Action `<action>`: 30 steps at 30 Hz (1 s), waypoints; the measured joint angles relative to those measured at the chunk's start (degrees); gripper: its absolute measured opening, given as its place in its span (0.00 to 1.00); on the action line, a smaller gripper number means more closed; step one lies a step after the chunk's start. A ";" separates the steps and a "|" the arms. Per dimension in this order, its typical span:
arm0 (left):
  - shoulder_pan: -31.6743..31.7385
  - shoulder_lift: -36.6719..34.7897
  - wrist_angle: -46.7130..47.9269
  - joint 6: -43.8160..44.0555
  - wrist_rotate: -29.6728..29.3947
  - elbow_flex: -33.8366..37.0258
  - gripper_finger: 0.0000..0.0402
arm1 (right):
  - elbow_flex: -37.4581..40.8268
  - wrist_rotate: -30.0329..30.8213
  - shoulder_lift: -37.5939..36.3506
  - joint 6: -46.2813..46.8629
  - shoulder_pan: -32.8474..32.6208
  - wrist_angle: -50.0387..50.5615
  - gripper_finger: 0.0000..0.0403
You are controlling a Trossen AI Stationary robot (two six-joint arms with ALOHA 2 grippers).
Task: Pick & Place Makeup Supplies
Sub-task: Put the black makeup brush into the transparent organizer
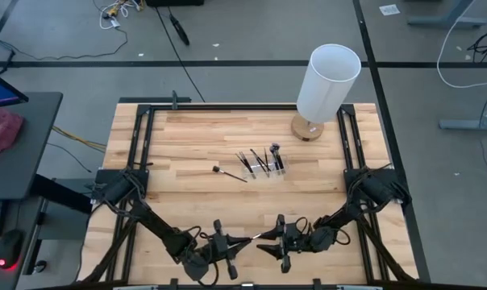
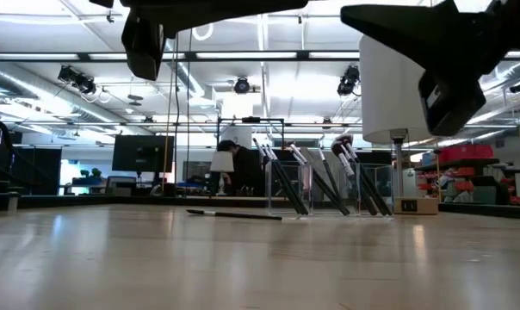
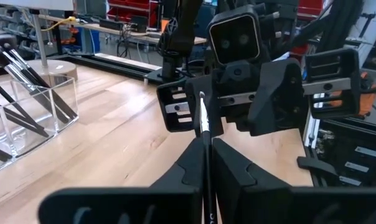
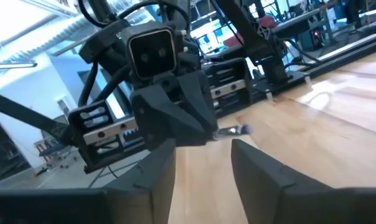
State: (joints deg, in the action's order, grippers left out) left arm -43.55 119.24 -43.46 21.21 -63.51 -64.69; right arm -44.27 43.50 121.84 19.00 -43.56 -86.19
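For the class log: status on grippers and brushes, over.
Left gripper shut on a brush. Right gripper open, facing it. One brush loose on table, others in holder. Nothing in the way.

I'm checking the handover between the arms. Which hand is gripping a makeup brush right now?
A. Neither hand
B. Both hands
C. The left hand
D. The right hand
C. The left hand is shut on a thin brush, seen running out between its fingers in the left wrist view, while the right hand faces it with open, empty fingers.
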 joint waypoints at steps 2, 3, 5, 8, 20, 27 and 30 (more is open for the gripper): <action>0.02 0.00 -0.04 0.00 0.30 0.00 0.05 | -0.13 -1.19 0.00 0.15 0.45 0.01 0.38; 0.04 0.00 -0.04 -0.02 0.35 0.00 0.05 | -0.13 -1.89 0.00 0.25 0.71 -0.01 0.38; 0.10 0.00 -0.04 0.00 0.37 0.00 0.05 | -0.13 -2.44 0.00 0.99 1.24 -0.09 0.37; 0.25 0.00 -0.04 0.00 0.39 0.00 0.05 | -0.13 -2.64 0.00 1.49 1.96 -0.17 0.34; 0.31 0.00 0.02 -0.09 0.57 0.00 0.05 | -0.13 -4.64 -0.04 1.58 3.36 -0.44 0.07; 0.33 0.00 0.07 -0.12 1.44 0.00 0.06 | -0.13 -4.95 -0.09 1.59 3.34 -0.59 0.03; 0.36 0.00 0.09 0.01 1.44 0.00 0.07 | -0.13 -4.87 -0.09 1.51 3.36 -0.52 0.03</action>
State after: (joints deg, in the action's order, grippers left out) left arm -43.19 119.24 -43.38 21.22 -62.06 -64.69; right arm -44.40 38.63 121.75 20.51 -40.21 -86.72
